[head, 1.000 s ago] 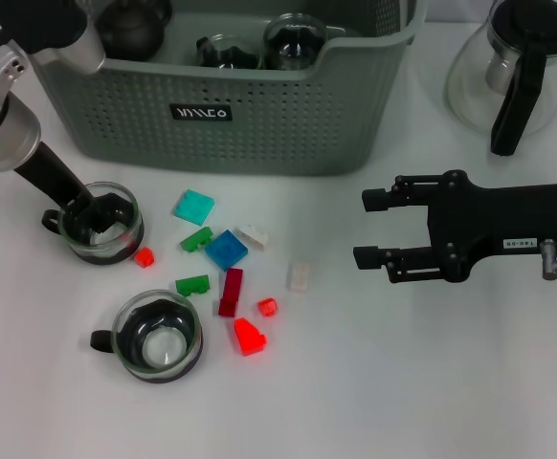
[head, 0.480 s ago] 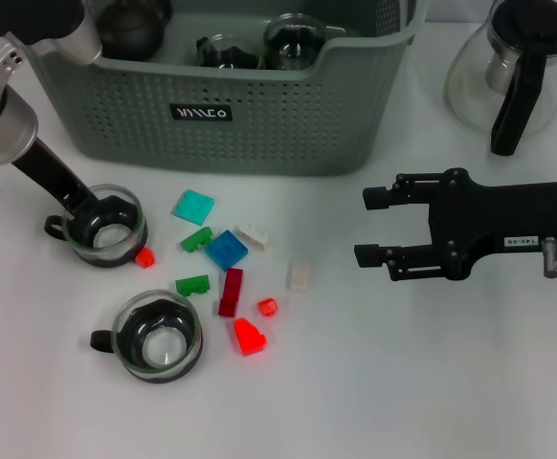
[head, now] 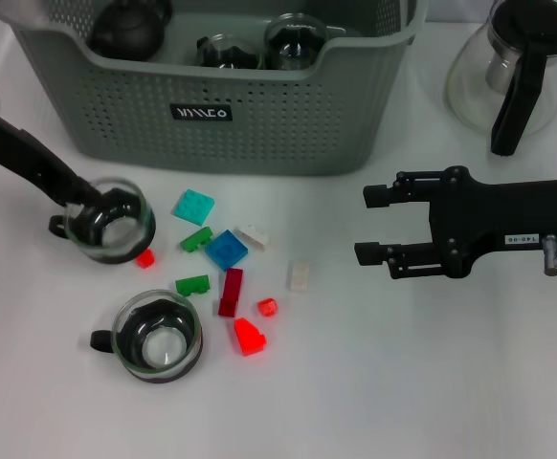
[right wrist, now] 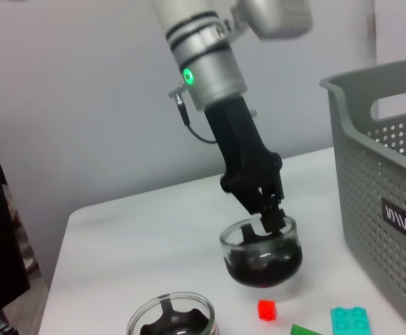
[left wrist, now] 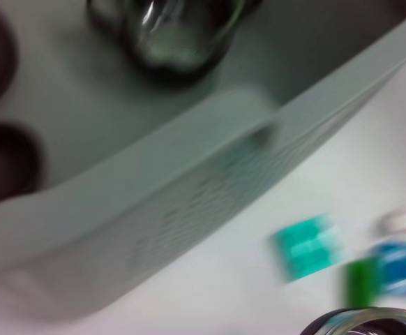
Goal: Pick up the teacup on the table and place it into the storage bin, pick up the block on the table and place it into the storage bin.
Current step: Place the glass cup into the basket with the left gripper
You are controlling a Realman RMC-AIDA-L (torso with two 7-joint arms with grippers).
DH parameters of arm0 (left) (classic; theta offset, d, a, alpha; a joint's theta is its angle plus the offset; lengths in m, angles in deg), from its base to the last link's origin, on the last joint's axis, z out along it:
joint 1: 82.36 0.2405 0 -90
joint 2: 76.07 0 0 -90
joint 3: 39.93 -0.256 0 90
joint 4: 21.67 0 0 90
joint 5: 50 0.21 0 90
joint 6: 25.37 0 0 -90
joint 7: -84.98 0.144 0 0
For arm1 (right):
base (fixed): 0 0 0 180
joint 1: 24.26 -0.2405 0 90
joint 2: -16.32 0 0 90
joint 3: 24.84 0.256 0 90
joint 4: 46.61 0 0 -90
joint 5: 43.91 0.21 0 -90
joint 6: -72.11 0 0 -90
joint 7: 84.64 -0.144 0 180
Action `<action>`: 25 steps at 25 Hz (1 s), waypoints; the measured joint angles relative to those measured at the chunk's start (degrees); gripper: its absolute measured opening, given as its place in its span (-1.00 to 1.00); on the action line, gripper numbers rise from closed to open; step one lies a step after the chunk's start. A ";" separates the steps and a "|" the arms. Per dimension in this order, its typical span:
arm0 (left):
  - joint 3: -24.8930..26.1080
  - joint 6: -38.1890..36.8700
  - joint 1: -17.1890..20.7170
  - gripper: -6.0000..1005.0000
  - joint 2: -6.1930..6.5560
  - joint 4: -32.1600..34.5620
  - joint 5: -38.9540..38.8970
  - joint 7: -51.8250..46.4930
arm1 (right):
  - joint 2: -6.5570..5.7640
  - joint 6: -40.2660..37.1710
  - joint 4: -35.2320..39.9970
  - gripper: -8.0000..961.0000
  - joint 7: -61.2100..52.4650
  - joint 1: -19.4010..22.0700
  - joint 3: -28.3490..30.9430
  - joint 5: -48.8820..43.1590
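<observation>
your left gripper (head: 101,206) is clamped on the rim of a glass teacup (head: 112,223), one finger inside the cup and one outside, and in the right wrist view the cup (right wrist: 262,252) hangs clear of the white table (head: 403,382), tilted a little. it sits just in front of the storage bin (head: 250,115), off that bin's left front corner, with a small red block (head: 144,257) on the table right below it. the bin holds dark teaware near its front wall, and its black label faces you.

a second teacup (head: 157,337) stands on the table nearer to you, handle pointing left, untouched. between the cups and your right arm lies the scatter of blocks: a teal plate (head: 193,206), a small green block (head: 196,239), a blue square (head: 227,250), a white piece (head: 253,236), another green one (head: 192,285), a dark red bar (head: 231,292), a clear pale block (head: 299,276), a small red stud (head: 267,307) and a bright red wedge (head: 249,336).

your right gripper (head: 372,226) hovers over the table well to the right of the blocks, fingers spread wide and pointing left, nothing between them. the glass teapot (head: 513,67) with its black handle stands behind it, right of the bin.

the left wrist view is smeared; you can make out the bin's rim and the teal and blue blocks there.
</observation>
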 joint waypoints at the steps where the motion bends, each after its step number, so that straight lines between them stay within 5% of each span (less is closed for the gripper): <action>1: 3.97 -2.18 -0.41 -0.86 0.74 -1.24 -1.87 2.55 | 0.00 -0.01 0.00 0.59 0.00 0.00 0.00 0.01; 5: 16.21 -7.99 -1.04 -0.88 5.51 -11.00 -10.13 10.89 | 0.01 -0.08 0.00 0.59 0.00 0.00 0.00 0.01; 8: 20.32 -8.95 -0.40 -0.89 9.05 -19.28 -15.22 14.68 | 0.00 -0.08 0.00 0.59 -0.03 0.03 0.00 0.00; 11: 22.91 -10.36 0.44 -0.89 10.80 -24.71 -18.57 18.32 | -0.04 -0.16 0.00 0.59 -0.09 0.09 0.00 0.00; 17: 27.61 -16.18 1.24 -0.88 11.34 -27.76 -25.52 20.54 | -0.08 -0.25 0.00 0.59 -0.09 -0.28 0.00 -0.05; 25: 28.49 -12.65 -2.83 -0.88 10.63 -28.17 -42.15 7.45 | -0.09 -0.35 0.00 0.59 -0.09 -0.42 0.01 -0.14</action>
